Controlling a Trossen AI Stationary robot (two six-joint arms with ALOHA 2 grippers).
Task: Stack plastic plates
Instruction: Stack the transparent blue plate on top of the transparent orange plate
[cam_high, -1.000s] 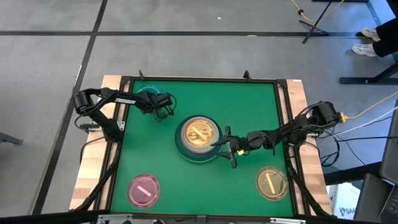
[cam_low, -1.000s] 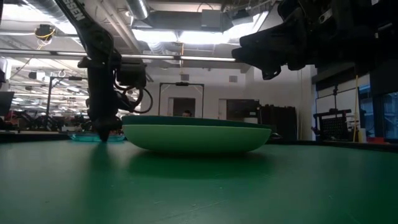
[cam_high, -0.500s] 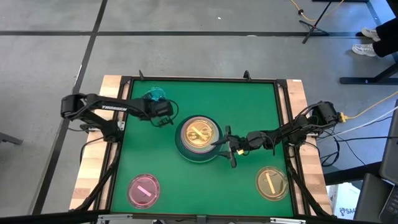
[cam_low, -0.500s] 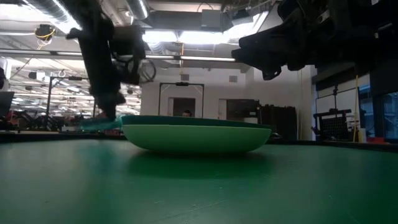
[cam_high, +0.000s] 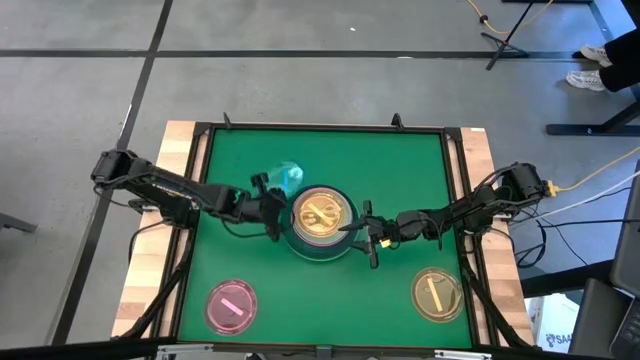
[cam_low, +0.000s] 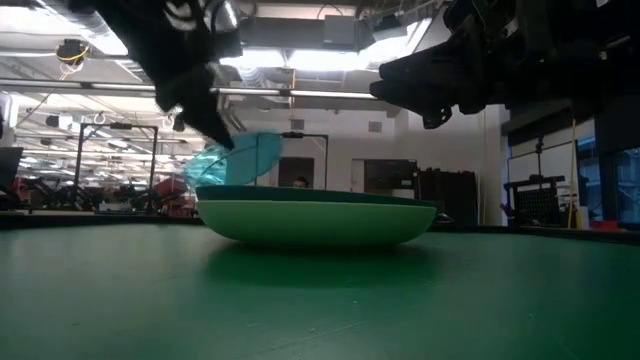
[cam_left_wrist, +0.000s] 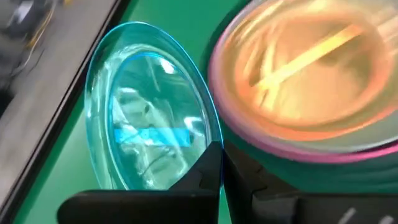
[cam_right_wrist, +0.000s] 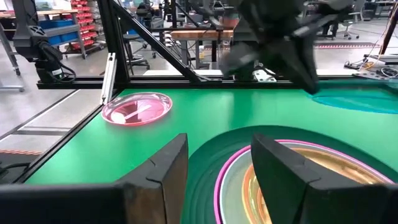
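A small translucent cyan plate (cam_high: 286, 179) with a bar mark is in my left gripper (cam_high: 271, 206), just left of the stack (cam_high: 320, 222) at the table's middle. The low view shows the cyan plate (cam_low: 236, 160) tilted in the air above the stack's left rim. The stack has a large dark green plate at the bottom, pink and pale plates on it, and orange translucent small plates on top. In the low view a light green underside (cam_low: 315, 222) rests on the table. My right gripper (cam_high: 366, 234) hovers open at the stack's right rim. My left gripper is shut on the cyan plate's rim (cam_left_wrist: 210, 142), pinching it between the two fingers. It comes from the table's left, slanting down. The plate is lifted clear of the table and tilted steeply, its far rim (cam_low: 270, 140) raised.
A small pink translucent plate (cam_high: 231, 305) lies near the near-left corner. A small yellowish plate (cam_high: 437, 293) lies near the near-right corner. A raised frame (cam_high: 320, 128) runs around the green tabletop. Bare green surface shows along the far side.
My left gripper has carried the cyan plate from the table's far-left corner toward the stack. The plate has come up off the table and has tipped from flat to steeply tilted. My right gripper has kept still.
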